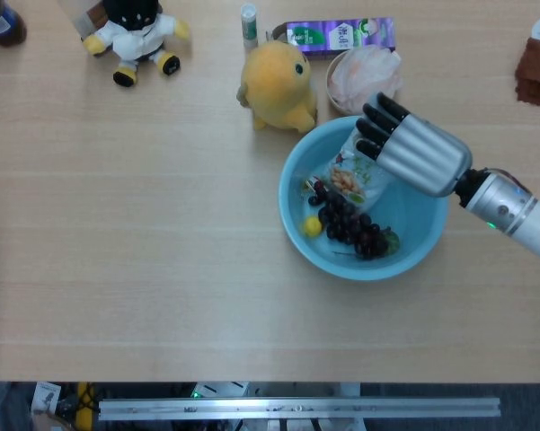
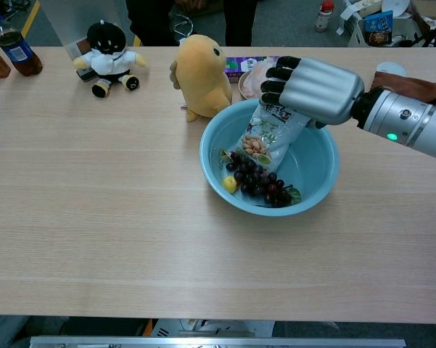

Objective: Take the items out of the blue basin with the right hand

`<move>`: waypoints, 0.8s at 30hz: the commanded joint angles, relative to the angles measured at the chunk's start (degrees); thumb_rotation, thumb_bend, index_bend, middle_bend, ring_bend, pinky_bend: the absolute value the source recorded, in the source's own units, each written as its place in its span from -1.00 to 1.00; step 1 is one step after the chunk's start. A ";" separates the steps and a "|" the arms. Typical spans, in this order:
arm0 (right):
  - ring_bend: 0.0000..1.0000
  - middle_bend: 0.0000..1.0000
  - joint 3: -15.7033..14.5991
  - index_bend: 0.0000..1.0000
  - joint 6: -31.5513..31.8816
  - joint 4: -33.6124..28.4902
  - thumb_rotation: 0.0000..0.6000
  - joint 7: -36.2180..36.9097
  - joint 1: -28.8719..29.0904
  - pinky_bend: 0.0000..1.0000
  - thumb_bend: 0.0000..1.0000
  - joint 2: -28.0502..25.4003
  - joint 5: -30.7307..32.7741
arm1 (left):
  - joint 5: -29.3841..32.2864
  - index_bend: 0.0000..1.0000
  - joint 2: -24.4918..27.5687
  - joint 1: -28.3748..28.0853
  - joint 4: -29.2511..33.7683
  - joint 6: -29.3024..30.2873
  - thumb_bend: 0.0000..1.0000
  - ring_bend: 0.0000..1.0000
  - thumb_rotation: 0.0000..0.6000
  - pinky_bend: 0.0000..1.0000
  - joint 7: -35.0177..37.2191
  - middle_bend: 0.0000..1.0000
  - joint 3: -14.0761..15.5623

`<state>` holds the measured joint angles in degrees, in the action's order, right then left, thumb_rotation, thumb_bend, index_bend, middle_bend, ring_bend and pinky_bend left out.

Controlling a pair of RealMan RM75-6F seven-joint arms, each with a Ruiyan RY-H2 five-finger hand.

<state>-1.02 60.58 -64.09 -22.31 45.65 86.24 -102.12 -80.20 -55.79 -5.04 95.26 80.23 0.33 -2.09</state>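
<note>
The blue basin [image 1: 415, 226] [image 2: 313, 165] sits right of centre on the table. Inside lie a bunch of dark grapes [image 1: 352, 224] [image 2: 258, 181] and a small yellow fruit [image 1: 313, 226] [image 2: 230, 185]. A peanut snack bag [image 1: 349, 177] [image 2: 261, 138] hangs tilted over the basin's far side, its lower end near the grapes. My right hand [image 1: 413, 153] [image 2: 312, 88] grips the bag's top edge from above, with dark fingers curled over it. The left hand appears in neither view.
A yellow plush [image 1: 278, 85] [image 2: 201, 76] stands just behind the basin's left side. A bowl with a pale bundle [image 1: 364, 76] and a purple box [image 1: 337, 34] lie behind it. A black-and-white plush [image 1: 135, 31] is far left; a brown cloth [image 2: 413, 85] is right.
</note>
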 commanded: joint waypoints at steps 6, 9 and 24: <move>-0.61 -0.41 -1.00 -0.36 0.22 1.88 1.00 0.54 1.35 -0.60 -0.62 1.66 -2.04 | 0.18 -0.30 0.25 0.18 -0.12 -0.05 -0.28 -0.48 1.00 -0.64 0.52 -0.54 0.03; -0.57 -0.36 -1.25 -0.21 0.13 2.34 1.00 1.04 1.57 -0.59 -0.58 1.99 -2.21 | 0.25 -0.30 0.45 0.24 -0.08 -0.07 -0.28 -0.48 1.00 -0.64 0.65 -0.54 0.02; -0.34 -0.11 -1.06 0.54 3.46 2.72 1.00 4.10 1.64 -0.49 -0.34 2.20 -2.59 | -0.11 -0.29 1.03 0.42 0.19 0.22 -0.28 -0.48 1.00 -0.64 1.72 -0.54 -0.06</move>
<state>-2.17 63.60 -61.00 -18.50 47.36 88.73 -104.65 -80.31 -54.77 -4.62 95.45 80.45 2.05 -2.15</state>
